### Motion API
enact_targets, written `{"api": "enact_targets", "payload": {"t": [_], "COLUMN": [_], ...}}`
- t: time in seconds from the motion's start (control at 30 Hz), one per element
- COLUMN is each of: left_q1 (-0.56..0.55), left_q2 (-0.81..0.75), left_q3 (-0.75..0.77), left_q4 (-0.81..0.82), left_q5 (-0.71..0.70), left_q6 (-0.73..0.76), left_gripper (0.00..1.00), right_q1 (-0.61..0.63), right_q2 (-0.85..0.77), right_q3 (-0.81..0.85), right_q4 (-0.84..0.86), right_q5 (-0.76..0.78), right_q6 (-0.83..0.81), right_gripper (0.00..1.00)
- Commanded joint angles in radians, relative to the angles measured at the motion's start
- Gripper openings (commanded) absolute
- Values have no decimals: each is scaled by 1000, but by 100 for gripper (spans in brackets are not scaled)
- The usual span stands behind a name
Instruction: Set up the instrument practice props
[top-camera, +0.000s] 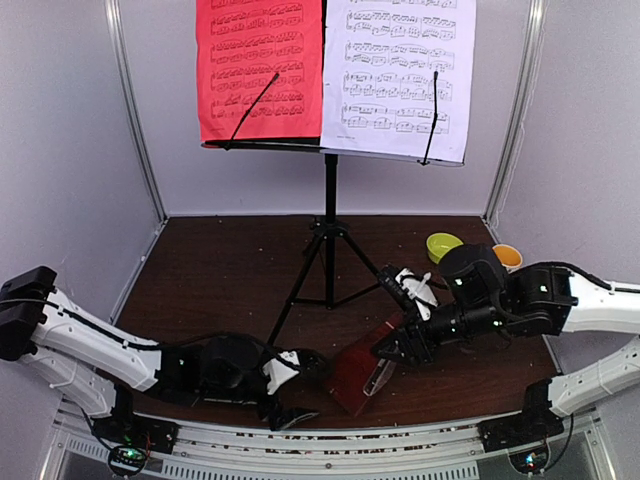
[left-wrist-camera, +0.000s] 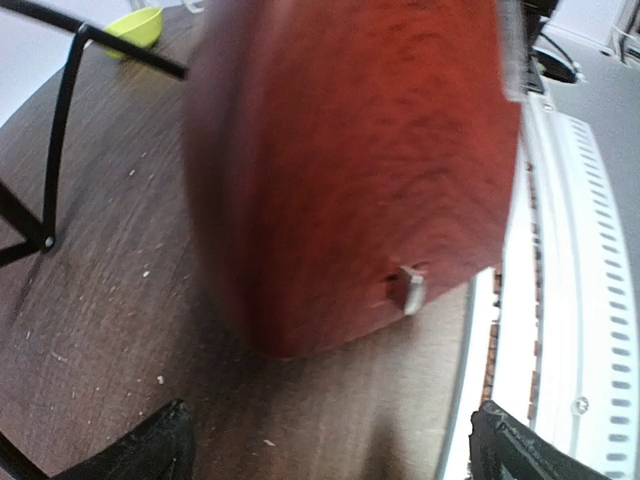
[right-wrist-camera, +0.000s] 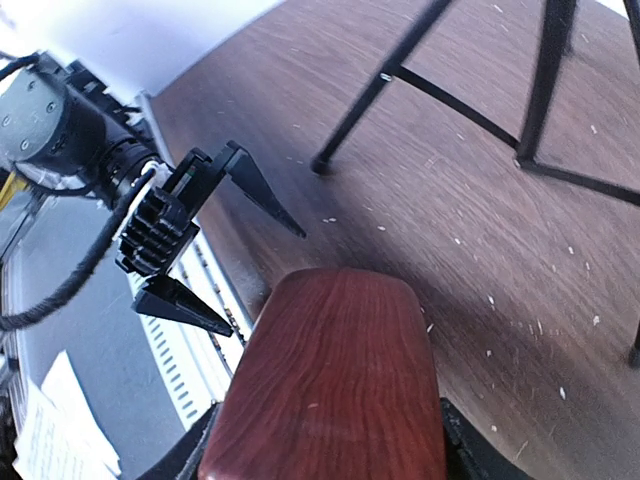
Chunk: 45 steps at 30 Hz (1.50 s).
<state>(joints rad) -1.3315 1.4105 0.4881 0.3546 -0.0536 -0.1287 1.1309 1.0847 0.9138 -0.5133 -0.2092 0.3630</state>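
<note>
A dark wood table (top-camera: 220, 270) sits inside pale walls, with both arms reaching low across its near half. The right gripper (top-camera: 392, 350) is clamped on the metronome (top-camera: 355, 378), which lies tilted near the front edge. In the right wrist view the red-brown body fills the gap between the fingers and hides nearly all of them, leaving only dark slivers at either side. Whether the metronome rests on the wood or hangs just above it cannot be told. Its clear cover shows only as a pale glint on the side toward the right arm. The left gripper (right-wrist-camera: 262, 280) faces the metronome from the other side with its fingers spread wide, holding nothing and not touching it. In the left wrist view the metronome is a large blur with a small metal key (left-wrist-camera: 408, 290) low on one face, and only the two black fingertips (left-wrist-camera: 150, 450) show at the bottom corners. Behind stands the stand (top-camera: 329, 215), with its tripod feet on the table. Its desk is almost wholly covered by the red sheet (top-camera: 260, 70) on the left and the white sheet (top-camera: 398, 75) on the right, both cut off by the top of the frame. A green bowl (top-camera: 443, 245) sits far right, beside an orange-lined vessel (top-camera: 507, 256) half hidden by the right arm.
</note>
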Motion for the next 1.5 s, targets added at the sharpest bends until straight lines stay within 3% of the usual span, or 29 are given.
{"api": "enact_targets", "payload": {"t": [0.0, 0.4, 0.6, 0.9, 1.23, 1.47], "left_q1": [-43, -77, -77, -76, -54, -22], "left_q2": [-66, -83, -68, 30, 97, 119], "left_q3": [18, 69, 90, 128, 154, 174], "left_q4": [-37, -122, -104, -71, -30, -22], "left_q5": [-31, -80, -102, -125, -108, -42], "left_q6": [45, 100, 90, 2, -31, -35], "left_gripper": [98, 97, 98, 98, 97, 89], "right_q1": [-18, -34, -47, -81, -81, -82], "right_q2": [-85, -143, -131, -64, -5, 4], "right_q3": [-39, -71, -78, -109, -99, -89], "right_q4": [204, 291, 291, 371, 379, 359], "right_q5": [-99, -205, -151, -100, -96, -95], "right_q6": [-123, -207, -176, -2, 39, 40], "right_gripper": [15, 6, 0, 0, 0, 0]}}
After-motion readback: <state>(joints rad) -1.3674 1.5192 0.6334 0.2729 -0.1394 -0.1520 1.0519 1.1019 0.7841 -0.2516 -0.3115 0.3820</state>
